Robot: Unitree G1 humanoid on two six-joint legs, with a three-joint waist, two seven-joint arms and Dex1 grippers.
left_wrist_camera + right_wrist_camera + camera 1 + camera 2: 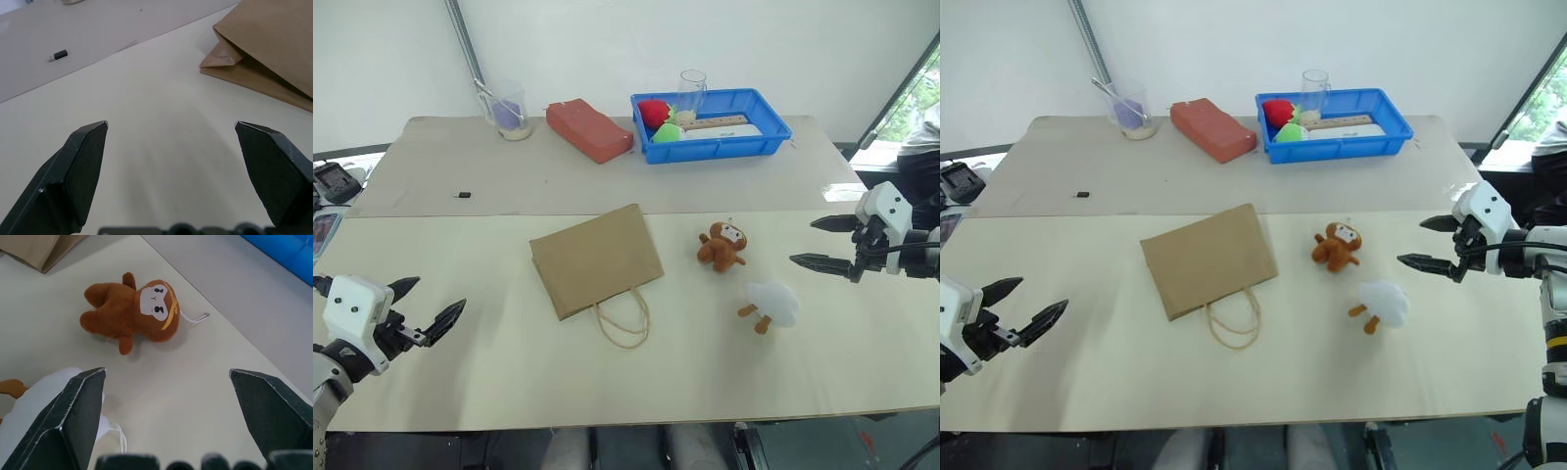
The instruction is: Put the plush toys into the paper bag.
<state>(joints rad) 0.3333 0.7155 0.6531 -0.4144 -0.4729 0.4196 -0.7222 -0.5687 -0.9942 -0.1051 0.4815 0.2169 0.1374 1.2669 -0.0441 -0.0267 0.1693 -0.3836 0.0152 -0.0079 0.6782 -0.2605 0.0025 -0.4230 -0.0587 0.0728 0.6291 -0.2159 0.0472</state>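
The paper bag (595, 259) is lying flat mid-table, the monkey (722, 245) and white toy (771, 305) sitting toward the right edge. Both the left gripper (423, 305) and right gripper (822, 243) are hovering spread, holding nothing.

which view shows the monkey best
The right wrist view: the monkey is close, face up, its pale face and string loop clear. Both eye views show it small on the table, between the bag and the white toy.

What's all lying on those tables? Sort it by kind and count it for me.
Plush toys: 2, monkey and white toy
Paper bag: 1
Blue tray: 1
Clear cups: 2, one, another
Red-brown block: 1
Small black item: 1
Total: 8
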